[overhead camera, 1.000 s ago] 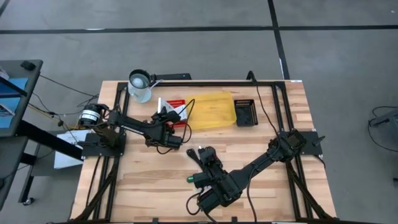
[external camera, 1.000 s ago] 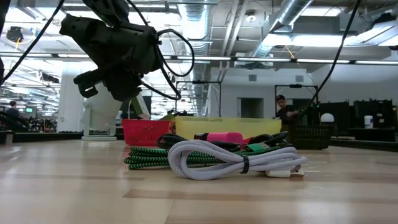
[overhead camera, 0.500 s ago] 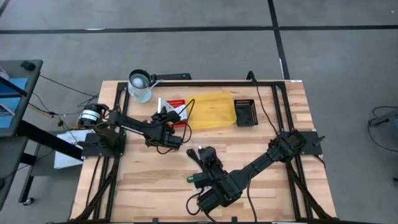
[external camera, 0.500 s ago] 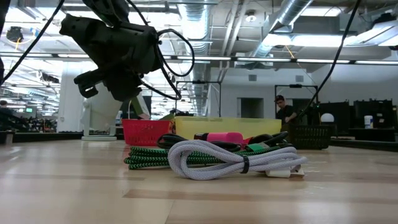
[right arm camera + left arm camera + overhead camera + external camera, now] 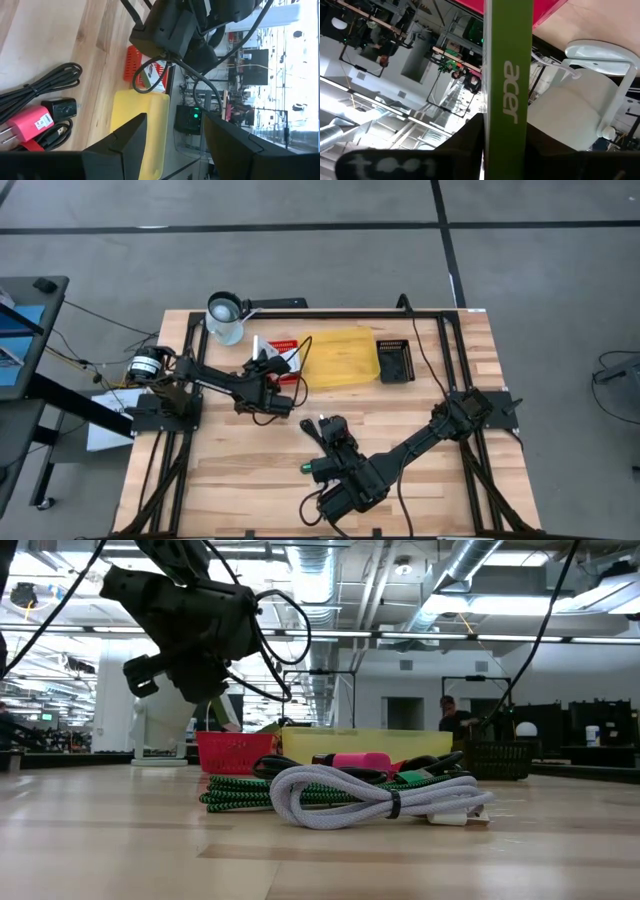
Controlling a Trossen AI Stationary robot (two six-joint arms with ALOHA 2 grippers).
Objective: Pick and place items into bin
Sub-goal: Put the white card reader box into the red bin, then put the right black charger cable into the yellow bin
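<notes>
Left gripper [image 5: 507, 150] clamping green strip [image 5: 509, 75] reading "acer" above red basket [image 5: 283, 352]; right gripper [image 5: 172, 135] hovering wide apart near cords [image 5: 37, 90]

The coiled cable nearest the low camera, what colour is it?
White; the coiled cable lies in front of a green-and-black braided one. It shows best in the low view.

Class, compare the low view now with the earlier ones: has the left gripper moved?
Yes, barely. In the low view the left gripper has shifted a touch rightward and down, judged against the red basket, which has stayed put.
</notes>
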